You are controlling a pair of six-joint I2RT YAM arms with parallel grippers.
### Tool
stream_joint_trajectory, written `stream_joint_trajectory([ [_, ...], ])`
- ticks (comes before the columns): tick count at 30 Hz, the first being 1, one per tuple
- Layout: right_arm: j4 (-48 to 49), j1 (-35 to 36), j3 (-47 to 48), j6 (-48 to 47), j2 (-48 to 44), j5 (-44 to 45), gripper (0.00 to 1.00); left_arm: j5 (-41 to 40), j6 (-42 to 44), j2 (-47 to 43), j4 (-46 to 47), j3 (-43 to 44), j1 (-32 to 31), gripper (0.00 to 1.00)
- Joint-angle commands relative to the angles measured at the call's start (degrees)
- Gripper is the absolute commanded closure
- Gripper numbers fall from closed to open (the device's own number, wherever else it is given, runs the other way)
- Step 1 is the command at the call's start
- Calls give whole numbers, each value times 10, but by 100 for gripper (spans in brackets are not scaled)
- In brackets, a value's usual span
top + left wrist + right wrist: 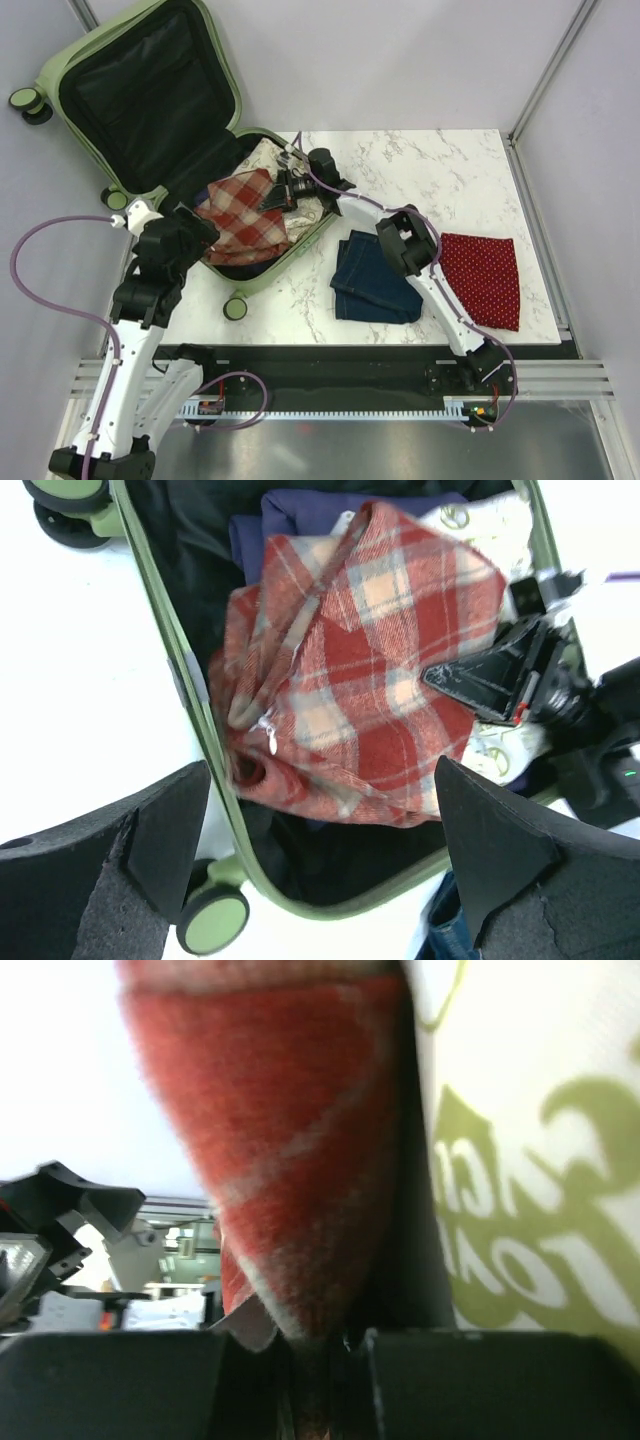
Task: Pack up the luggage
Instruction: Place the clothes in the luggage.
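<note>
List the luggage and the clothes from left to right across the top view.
luggage lid → red plaid garment → folded blue jeans → red dotted cloth

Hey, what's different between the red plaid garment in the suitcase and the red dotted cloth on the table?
The plaid garment has cream-and-grey checks; the dotted cloth has small white dots. The plaid garment lies rumpled in the luggage, while the dotted cloth lies flat on the table. The right pincer is pinching the plaid garment; no pincer is on the dotted cloth. Both are mainly red fabric.
</note>
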Motion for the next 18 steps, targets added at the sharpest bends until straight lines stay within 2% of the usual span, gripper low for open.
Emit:
stream_joint_trajectory([
  [1, -73, -10, -44, -138, -77, 38, 100, 32, 54, 28, 55, -13, 3, 0],
  [8, -163, -17, -69, -167, -153, 96, 100, 170, 65, 149, 103, 8, 5, 1],
  [18, -234, -27, -86, -205, -214, 123, 100, 215, 62, 248, 103, 45, 47, 0],
])
